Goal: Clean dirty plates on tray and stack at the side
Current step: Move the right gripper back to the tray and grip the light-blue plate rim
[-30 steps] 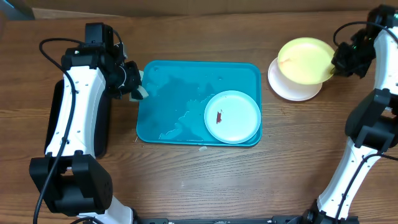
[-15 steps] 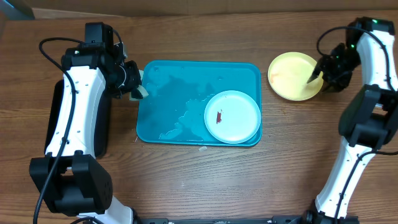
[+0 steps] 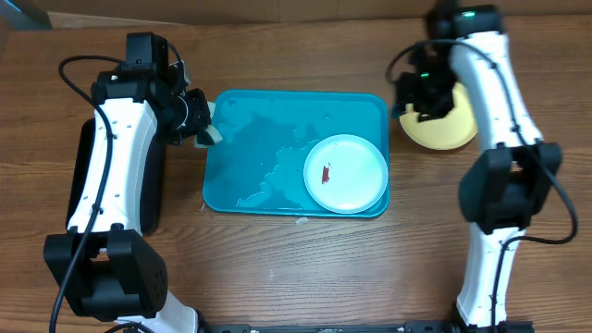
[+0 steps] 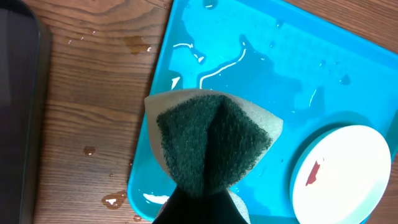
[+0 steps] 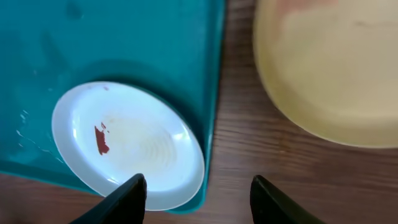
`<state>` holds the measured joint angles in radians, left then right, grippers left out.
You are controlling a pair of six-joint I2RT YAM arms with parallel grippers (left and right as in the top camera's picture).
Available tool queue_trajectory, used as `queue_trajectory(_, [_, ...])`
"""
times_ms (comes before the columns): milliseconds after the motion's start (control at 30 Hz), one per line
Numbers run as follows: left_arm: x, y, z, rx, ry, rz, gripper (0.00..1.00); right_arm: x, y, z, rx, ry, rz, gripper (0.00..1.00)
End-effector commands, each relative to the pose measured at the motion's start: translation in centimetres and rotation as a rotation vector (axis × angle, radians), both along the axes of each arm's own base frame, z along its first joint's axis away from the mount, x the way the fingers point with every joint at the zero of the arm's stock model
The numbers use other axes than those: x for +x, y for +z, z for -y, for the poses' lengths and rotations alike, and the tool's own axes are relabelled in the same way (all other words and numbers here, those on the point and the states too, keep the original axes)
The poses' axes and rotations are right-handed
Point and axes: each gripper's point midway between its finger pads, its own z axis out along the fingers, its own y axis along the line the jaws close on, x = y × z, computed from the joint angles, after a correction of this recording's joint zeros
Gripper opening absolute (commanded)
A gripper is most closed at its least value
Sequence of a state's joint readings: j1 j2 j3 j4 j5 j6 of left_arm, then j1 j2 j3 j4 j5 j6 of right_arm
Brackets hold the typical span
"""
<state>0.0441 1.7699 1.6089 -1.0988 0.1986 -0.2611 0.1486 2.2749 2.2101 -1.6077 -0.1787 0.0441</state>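
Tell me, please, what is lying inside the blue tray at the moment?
Inside the tray sit one plate with a reddish smear, near its right end, and pools of water. The tray floor under that plate is covered, so nothing there can be seen.

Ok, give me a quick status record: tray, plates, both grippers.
tray: wet, puddles on its floor
smeared plate: at the tray's right end, one red smear, not yet wiped
yellow plate: on the table right of the tray, faint pinkish smear visible
left gripper: shut on the sponge, over the tray's left edge
right gripper: open, empty, above the tray's right rim
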Motion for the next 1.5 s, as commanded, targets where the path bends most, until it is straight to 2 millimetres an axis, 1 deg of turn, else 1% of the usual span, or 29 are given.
queue_trajectory(0, [0.0, -0.4, 0.1, -0.017, -0.010, -0.008, 0.04, -0.7, -0.9, -0.4, -0.076, 0.099, 0.014, 0.55])
queue_trajectory(100, [0.0, -0.4, 0.1, -0.017, -0.010, -0.008, 0.04, -0.6, -2.8, -1.3, -0.103, 0.134, 0.024, 0.54])
queue_trajectory(200, [0.0, -0.4, 0.1, -0.017, -0.011, -0.009, 0.04, -0.7, -4.7, -1.7, -0.103, 0.173, 0.029, 0.50])
queue_trajectory(300, [0.0, -0.4, 0.1, -0.015, -0.014, -0.007, 0.04, -1.5, -6.4, -2.3, -0.062, 0.236, 0.010, 0.47])
queue_trajectory(367, [0.0, -0.4, 0.1, -0.016, -0.014, -0.005, 0.04, -1.9, -6.9, -2.9, -0.020, 0.268, 0.002, 0.47])
queue_trajectory(433, [0.1, -0.4, 0.1, -0.016, -0.013, -0.001, 0.04, -1.9, -7.2, -3.5, 0.013, 0.268, 0.009, 0.47])
queue_trajectory(633, [0.2, -0.4, 0.1, -0.015, -0.014, 0.000, 0.04, -1.9, -7.3, -4.4, 0.013, 0.317, 0.025, 0.47])
queue_trajectory(833, [0.0, -0.4, 0.1, -0.016, -0.014, -0.006, 0.04, -1.5, -8.2, -4.3, -0.019, 0.327, 0.043, 0.47])
queue_trajectory(933, [0.0, -0.4, 0.1, -0.016, -0.014, -0.008, 0.04, -1.6, -8.8, -4.1, -0.026, 0.328, 0.034, 0.47])
queue_trajectory(1033, [0.0, -0.4, 0.1, -0.016, -0.014, -0.006, 0.04, -1.8, -8.8, -4.2, -0.021, 0.320, 0.025, 0.47])
queue_trajectory(1100, [0.1, -0.4, 0.1, -0.016, -0.014, -0.004, 0.04, -2.2, -8.7, -4.9, 0.007, 0.326, 0.016, 0.47])
queue_trajectory(1200, [0.1, -0.3, 0.3, -0.026, -0.017, -0.002, 0.04, -2.8, -8.9, -5.6, 0.010, 0.316, -0.003, 0.43])
queue_trajectory(1267, [0.1, -0.3, 0.4, -0.030, -0.018, -0.002, 0.04, -3.2, -9.4, -6.0, 0.006, 0.303, -0.012, 0.40])
queue_trajectory(1367, [0.1, -0.3, 0.4, -0.032, -0.019, -0.003, 0.04, -4.0, -10.6, -6.5, 0.009, 0.283, -0.032, 0.39])
queue_trajectory(1467, [0.1, -0.3, 0.4, -0.033, -0.019, -0.003, 0.04, -4.9, -11.3, -8.0, 0.056, 0.268, -0.051, 0.38])
